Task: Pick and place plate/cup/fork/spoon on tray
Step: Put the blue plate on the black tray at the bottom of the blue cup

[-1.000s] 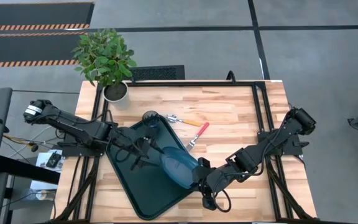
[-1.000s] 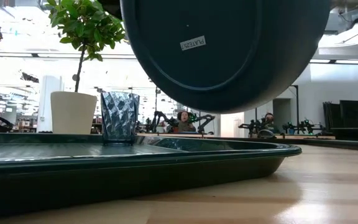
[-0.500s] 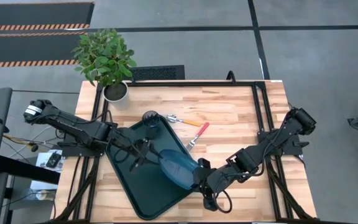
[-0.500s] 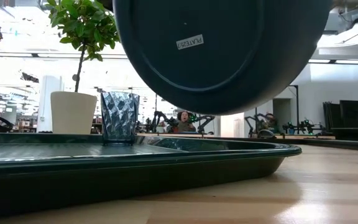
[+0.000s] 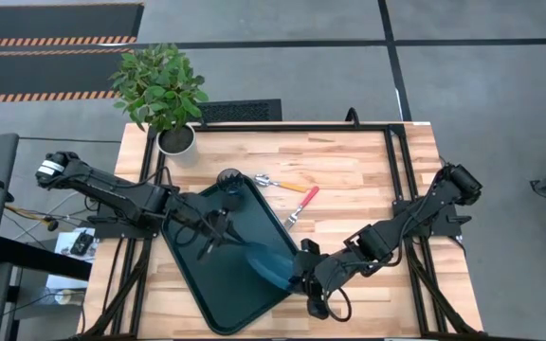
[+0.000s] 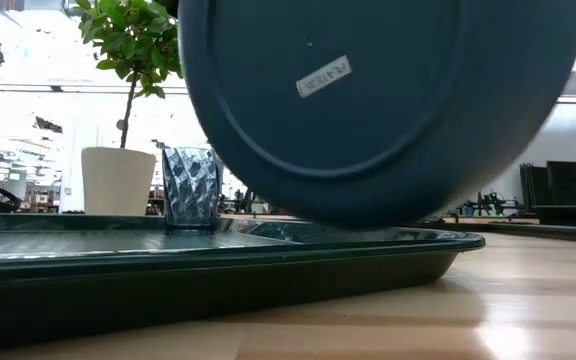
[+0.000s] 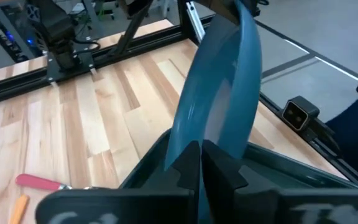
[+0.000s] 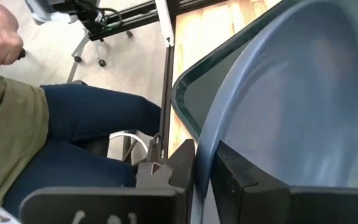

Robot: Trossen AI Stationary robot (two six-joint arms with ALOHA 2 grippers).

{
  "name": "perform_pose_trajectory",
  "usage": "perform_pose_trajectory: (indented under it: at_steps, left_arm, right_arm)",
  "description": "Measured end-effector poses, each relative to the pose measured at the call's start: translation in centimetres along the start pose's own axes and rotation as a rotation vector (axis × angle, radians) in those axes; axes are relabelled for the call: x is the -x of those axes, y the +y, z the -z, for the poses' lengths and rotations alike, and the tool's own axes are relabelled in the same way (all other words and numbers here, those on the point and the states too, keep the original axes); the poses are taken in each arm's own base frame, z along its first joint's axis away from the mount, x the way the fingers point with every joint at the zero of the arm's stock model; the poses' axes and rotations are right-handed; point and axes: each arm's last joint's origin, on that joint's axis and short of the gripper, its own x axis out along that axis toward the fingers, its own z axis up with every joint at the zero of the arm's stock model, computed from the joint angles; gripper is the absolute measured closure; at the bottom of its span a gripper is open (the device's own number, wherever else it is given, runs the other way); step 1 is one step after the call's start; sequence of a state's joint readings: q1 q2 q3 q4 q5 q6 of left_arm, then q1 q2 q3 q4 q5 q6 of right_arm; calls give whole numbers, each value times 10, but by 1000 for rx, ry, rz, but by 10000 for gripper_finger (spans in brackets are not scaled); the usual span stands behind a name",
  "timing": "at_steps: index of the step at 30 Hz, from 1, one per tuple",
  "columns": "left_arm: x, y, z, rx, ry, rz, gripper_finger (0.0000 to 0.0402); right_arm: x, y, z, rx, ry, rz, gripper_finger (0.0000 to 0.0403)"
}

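Teal and steeply tilted, the plate (image 5: 271,258) is gripped at opposite rims by both arms above the tray (image 5: 202,284): the left gripper (image 7: 199,163) is pinched shut on one edge and the right gripper (image 8: 205,163) is clamped on the other. Over the last second the plate has tipped further — in the low view its underside (image 6: 378,100) hung clear of the tray lip and now seems nearly to meet it, and from above it has narrowed to a thin sliver. I judge the plate is still held high above the tray, not nearly set down.

Seen from above, its visible long axis runs diagonally, from the left gripper towards the right one; the upper face points towards the tray floor's far side, the labelled underside towards the low camera.

The cup (image 5: 228,179) already stands in the tray's far corner. The spoon (image 5: 282,183) and fork (image 5: 302,203) lie on the table (image 5: 349,170) beside the tray, not yet placed
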State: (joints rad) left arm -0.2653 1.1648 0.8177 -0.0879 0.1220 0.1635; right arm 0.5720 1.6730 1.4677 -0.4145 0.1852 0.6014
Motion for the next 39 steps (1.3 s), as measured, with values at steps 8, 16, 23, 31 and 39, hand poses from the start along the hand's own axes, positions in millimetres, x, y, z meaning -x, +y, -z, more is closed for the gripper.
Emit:
perform_pose_trajectory:
  at_steps: [8, 16, 23, 31, 39]
  left_arm:
    - [0, 1, -1, 28, -2, -38, 398]
    - [0, 2, -2, 26, -19, -54, 333]
    - [0, -1, -3, -10, -25, -13, 242]
    - [-1, -6, -3, -76, -19, -14, 204]
    - [-1, -6, 1, -75, 25, -19, 203]
  right_arm:
    - [0, -2, -1, -3, 1, 4, 340]
    - [0, -5, 3, 4, 32, 42, 389]
    - [0, -5, 4, 17, 39, 57, 396]
    - [-1, -7, 1, 8, 25, 49, 396]
    - [-3, -13, -9, 3, -9, 15, 388]
